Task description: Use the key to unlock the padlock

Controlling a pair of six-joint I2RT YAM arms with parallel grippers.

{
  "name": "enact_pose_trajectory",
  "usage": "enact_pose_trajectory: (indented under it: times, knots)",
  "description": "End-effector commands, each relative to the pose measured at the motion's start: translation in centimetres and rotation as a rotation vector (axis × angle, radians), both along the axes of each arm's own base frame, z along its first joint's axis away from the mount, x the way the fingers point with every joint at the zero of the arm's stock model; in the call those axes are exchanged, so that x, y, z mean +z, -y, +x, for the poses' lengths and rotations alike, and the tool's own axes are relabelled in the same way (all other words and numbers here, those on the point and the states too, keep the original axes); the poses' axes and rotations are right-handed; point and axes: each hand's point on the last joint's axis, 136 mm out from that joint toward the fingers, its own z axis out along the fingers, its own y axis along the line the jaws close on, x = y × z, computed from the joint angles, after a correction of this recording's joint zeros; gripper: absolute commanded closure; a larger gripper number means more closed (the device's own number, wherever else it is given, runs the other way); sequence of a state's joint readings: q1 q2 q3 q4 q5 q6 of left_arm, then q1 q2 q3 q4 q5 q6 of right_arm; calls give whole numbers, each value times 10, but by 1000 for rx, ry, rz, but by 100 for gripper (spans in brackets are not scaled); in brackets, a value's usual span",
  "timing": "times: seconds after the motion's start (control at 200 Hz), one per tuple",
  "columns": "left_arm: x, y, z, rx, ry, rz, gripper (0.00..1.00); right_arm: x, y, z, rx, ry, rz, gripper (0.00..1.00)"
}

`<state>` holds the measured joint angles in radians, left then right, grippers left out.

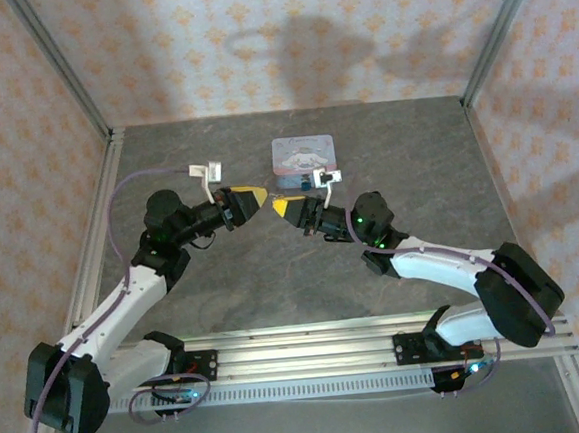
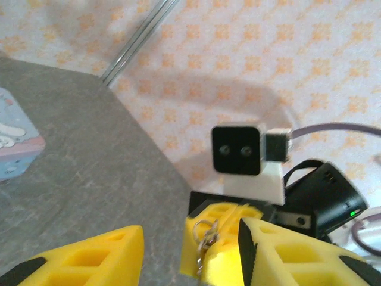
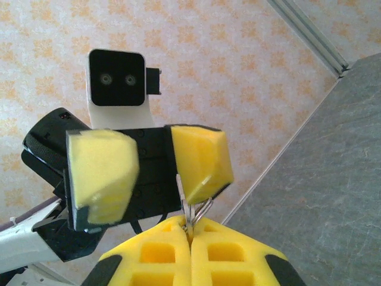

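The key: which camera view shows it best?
Right wrist: the key stands close and sharp, pinched by the shut right claw. Left wrist shows it low and blurred; top external, too small to tell.

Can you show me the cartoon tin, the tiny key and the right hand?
tin [image 1: 300, 153], top view, its printed lid.
key [image 3: 185, 208], right wrist view, its thin shaft.
right hand [image 3: 190, 232], right wrist view, between its fingertips.

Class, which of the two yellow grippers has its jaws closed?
The right gripper, pinching a thin metal piece; the left gripper opposite it stands plainly open.
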<state>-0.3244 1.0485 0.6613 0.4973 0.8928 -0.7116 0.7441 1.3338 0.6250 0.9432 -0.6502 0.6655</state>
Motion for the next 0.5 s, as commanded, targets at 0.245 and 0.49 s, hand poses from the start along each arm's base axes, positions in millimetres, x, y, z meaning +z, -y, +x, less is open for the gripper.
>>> enact_pose_trajectory:
  times: [0.245, 0.49]
  knots:
    - [35, 2, -9, -44, 52, -55, 57, 17, 3, -1, 2, 35, 59, 100]
    - [30, 19, -14, -101, 41, -18, 60, 18, -1, -1, 21, 33, 58, 100]
